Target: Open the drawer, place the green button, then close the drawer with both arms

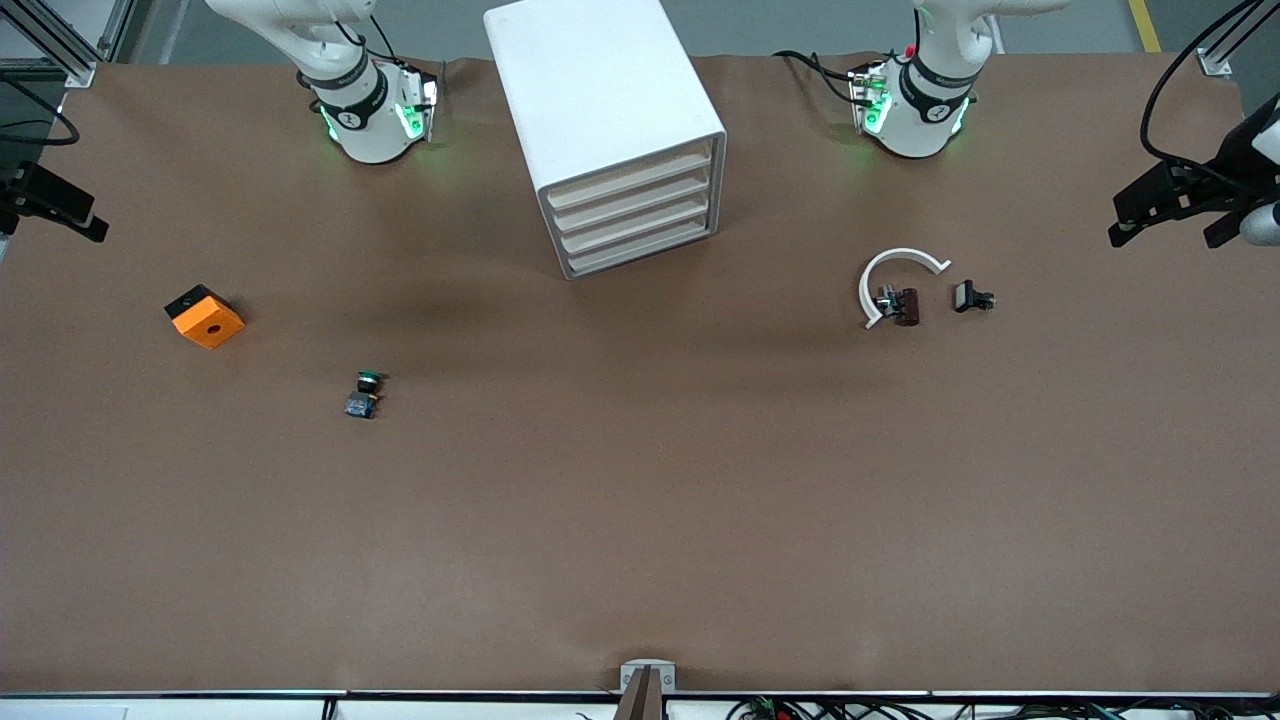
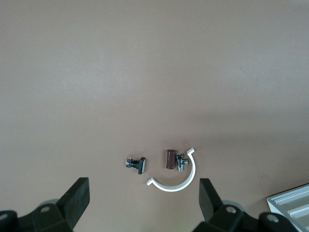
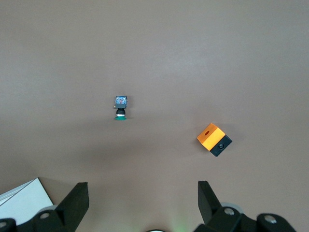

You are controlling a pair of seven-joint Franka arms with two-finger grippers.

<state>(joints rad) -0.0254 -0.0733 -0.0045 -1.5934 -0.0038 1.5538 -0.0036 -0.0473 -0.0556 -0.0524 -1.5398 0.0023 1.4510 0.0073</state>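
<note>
**Front view: nothing begun, drawers shut, button lying loose**

Front view shows the brown counter (image 1: 640,520) with the white drawer cabinet (image 1: 610,120) standing between the two arm bases, its four drawers (image 1: 632,217) all closed and angled toward the left arm's end. The task looks to be at its very start: no drawer is open and nothing is held.

The left tool (image 2: 145,200) hangs released, fingers spread wide, over the white curved ring (image 2: 176,179), the dark brown part (image 2: 170,158) and a small black clip-like piece (image 2: 136,164). The right tool (image 3: 143,198) is likewise released and empty, high over the counter toward the right arm's end.

The orange block (image 1: 206,317) sits near that same end. The button (image 1: 365,392) lies on its side between that block and the cabinet, nearer the front camera than both, well apart from each. It is tiny: round green cap, black body, blue base.

The next move probably calls for one arm to descend to a drawer front and pull, while the right arm, closer to the button, pinches its narrow body carefully.
</note>
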